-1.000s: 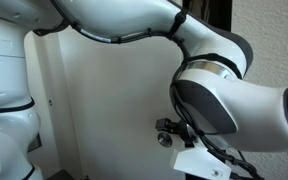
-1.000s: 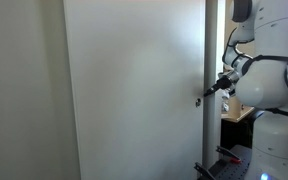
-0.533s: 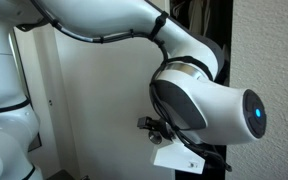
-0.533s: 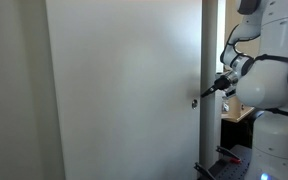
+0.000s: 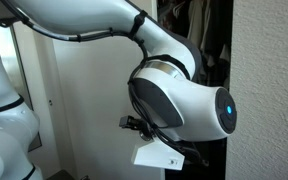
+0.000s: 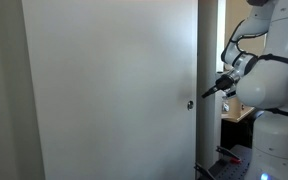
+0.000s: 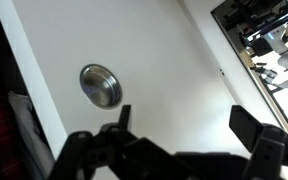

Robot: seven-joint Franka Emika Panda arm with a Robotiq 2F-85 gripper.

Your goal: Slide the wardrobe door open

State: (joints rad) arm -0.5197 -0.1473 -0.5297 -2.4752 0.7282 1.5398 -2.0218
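Note:
The wardrobe door (image 6: 109, 90) is a tall smooth off-white panel; it also shows behind the arm in an exterior view (image 5: 94, 80) and fills the wrist view (image 7: 154, 50). Its round silver pull (image 6: 190, 103) sits near the door's right edge and shows clearly in the wrist view (image 7: 101, 85). My gripper (image 6: 206, 92) reaches in from the right, at the pull. In the wrist view the gripper (image 7: 184, 125) is open against the door face, one finger just below the pull, with nothing between the fingers.
A dark wardrobe opening (image 5: 206, 40) lies beside a rough beige wall (image 5: 269, 70). A narrower white panel with a tiny latch (image 5: 50, 101) stands left of the door. The robot base (image 6: 279, 140) and a wooden surface (image 6: 234, 113) are at the right.
The door has slid left in both exterior views. The arm and gripper moved left with it, and the dark opening beside the textured wall has widened.

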